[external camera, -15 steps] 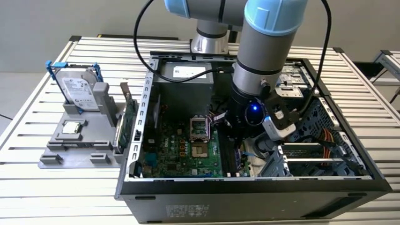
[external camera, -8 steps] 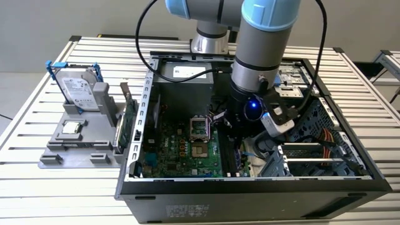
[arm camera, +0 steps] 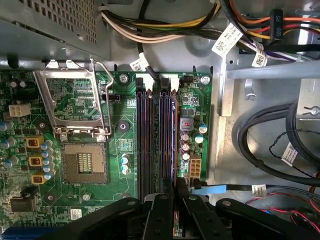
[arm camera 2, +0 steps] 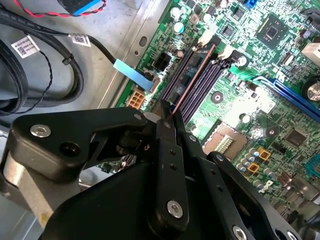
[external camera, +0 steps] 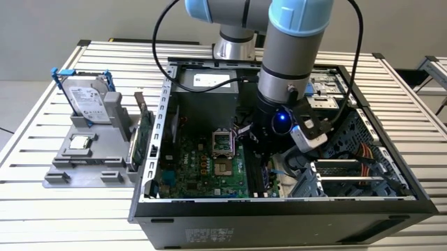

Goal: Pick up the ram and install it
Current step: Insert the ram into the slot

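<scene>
Gripper [arm camera 2: 167, 117]: fingers clenched on the ram [arm camera 2: 192, 80], held edge-on so that it lines up with the memory slots [arm camera: 156, 140] directly beneath, seemingly at the outermost slot. Motherboard [arm camera: 75, 150]: empty processor socket [arm camera: 85, 167] beside the slots. Cable tags [arm camera: 227, 40]: white, print unreadable. Computer case [external camera: 279, 209]: open on the tabletop [external camera: 42, 209]; hard drive [external camera: 91, 104] parked in a stand outside.

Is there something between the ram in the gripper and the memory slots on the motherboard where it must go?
Nothing visible is in the way. In the second wrist view the gripper holds the ram on edge, directly over the memory slots. In the first wrist view the slots look bare, and the cables lie beside the motherboard.
</scene>
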You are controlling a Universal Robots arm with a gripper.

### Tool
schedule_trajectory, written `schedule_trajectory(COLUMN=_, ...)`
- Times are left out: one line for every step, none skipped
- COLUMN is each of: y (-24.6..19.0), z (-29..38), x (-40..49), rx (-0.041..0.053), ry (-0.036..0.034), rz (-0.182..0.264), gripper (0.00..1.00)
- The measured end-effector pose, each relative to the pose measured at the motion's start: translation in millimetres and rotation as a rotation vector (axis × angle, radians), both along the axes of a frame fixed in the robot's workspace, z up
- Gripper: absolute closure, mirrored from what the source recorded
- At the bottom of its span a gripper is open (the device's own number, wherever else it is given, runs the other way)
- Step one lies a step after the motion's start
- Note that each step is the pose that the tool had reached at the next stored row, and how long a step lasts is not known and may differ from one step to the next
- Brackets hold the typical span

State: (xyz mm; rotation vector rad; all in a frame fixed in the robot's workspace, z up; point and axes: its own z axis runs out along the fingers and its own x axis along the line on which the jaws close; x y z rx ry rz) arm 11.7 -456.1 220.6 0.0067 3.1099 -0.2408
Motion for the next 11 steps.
schedule_trajectory(y=0.0, z=-0.5, x=0.0, rx=-0.0001, ry=0.0000, rz=0.000, gripper=1.00)
schedule_trajectory(y=0.0, z=-1.2, x=0.0, rx=-0.0002, ry=0.0000, rz=0.000, gripper=1.00)
schedule_trajectory(y=0.0, z=-1.9, x=0.0, rx=-0.0005, ry=0.0001, rz=0.000, gripper=1.00)
schedule_trajectory(y=0.0, z=-2.6, x=0.0, rx=-0.0005, ry=0.0001, rz=0.000, gripper=1.00)
schedule_trajectory(y=0.0, z=-3.2, x=0.0, rx=-0.0005, ry=0.0001, rz=0.000, gripper=1.00)
schedule_trajectory(y=0.1, z=-3.6, x=0.0, rx=-0.0007, ry=0.0001, rz=0.000, gripper=1.00)
schedule_trajectory(y=0.5, z=-3.9, x=0.1, rx=-0.0008, ry=0.0001, rz=0.000, gripper=1.00)
schedule_trajectory(y=0.7, z=-4.1, x=0.1, rx=-0.0007, ry=0.0001, rz=0.000, gripper=1.00)
schedule_trajectory(y=0.9, z=-4.3, x=0.1, rx=-0.0007, ry=0.0000, rz=0.000, gripper=1.00)
schedule_trajectory(y=1.3, z=-4.3, x=0.1, rx=-0.0005, ry=0.0000, rz=0.000, gripper=1.00)
schedule_trajectory(y=1.6, z=-4.4, x=0.1, rx=-0.0006, ry=0.0000, rz=0.000, gripper=1.00)
